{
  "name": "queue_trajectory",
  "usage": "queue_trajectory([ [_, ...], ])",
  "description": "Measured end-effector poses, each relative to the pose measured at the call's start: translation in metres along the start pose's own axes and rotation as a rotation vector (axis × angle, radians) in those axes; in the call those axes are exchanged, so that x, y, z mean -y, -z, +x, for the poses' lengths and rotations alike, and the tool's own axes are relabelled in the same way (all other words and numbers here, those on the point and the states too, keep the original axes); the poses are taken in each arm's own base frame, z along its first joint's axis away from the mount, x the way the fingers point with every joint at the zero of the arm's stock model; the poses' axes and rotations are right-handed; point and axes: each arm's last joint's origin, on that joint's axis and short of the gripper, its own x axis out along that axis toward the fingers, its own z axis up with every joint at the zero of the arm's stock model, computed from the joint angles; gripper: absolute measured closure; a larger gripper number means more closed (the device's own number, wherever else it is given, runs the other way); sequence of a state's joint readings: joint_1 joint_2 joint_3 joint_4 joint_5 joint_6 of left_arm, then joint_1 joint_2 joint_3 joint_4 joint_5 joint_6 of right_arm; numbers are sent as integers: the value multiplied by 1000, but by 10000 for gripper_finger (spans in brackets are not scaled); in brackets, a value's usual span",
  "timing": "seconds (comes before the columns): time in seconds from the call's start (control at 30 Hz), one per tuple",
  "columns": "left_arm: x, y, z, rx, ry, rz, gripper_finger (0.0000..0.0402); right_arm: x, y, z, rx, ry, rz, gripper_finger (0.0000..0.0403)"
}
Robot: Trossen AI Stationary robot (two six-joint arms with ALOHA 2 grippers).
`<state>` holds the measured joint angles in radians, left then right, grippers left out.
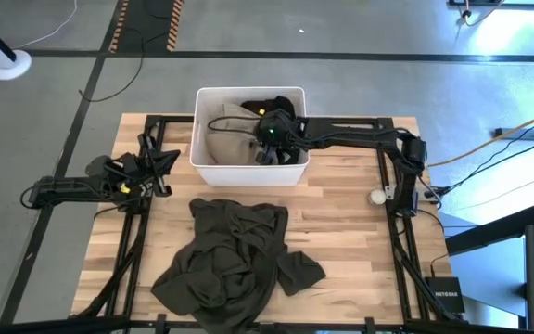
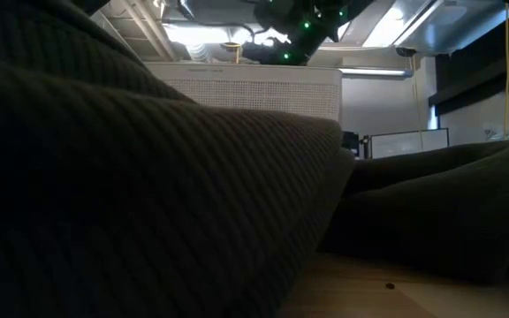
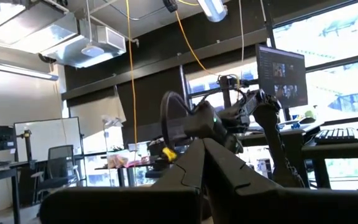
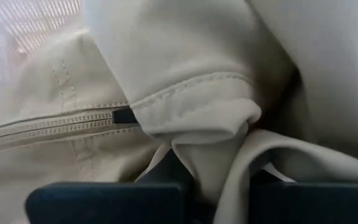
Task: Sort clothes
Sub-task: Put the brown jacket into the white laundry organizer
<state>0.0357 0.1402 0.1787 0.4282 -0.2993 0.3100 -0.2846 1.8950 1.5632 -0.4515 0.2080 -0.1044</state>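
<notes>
A beige-khaki garment lies in the white bin at the table's far middle, with a black garment behind it. My right gripper reaches down into the bin and is shut on the beige garment. A dark olive-green garment lies crumpled on the table's near middle and fills the low view. My left gripper waits at the table's left, shut and empty; the left wrist view shows its fingers meeting. No pink or navy garment is in view. My right gripper pinches a bunched fold of the beige garment between its two fingers, beside a stitched hem and a zipper end. The fingers come from above into the bin. The garment rests in the bin; more than one layer seems caught.
The bin's walls stand around my right gripper. A small white object lies near the right arm's base. Black frame rails run along the table's left and right sides. Bare wood shows right of the olive garment.
</notes>
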Motion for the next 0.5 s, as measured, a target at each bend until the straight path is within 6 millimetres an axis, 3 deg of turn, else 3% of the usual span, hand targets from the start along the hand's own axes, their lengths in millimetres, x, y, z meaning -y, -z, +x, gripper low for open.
queue_trajectory([
  [0.23, 0, 0, 0, -1, 0, 4, 401, 0, 8, 5, -20, -12, 113, 356],
  [0.5, 0, 1, 0, -14, 4, 23, 401, 3, -8, -6, 17, -29, 136, 253],
])
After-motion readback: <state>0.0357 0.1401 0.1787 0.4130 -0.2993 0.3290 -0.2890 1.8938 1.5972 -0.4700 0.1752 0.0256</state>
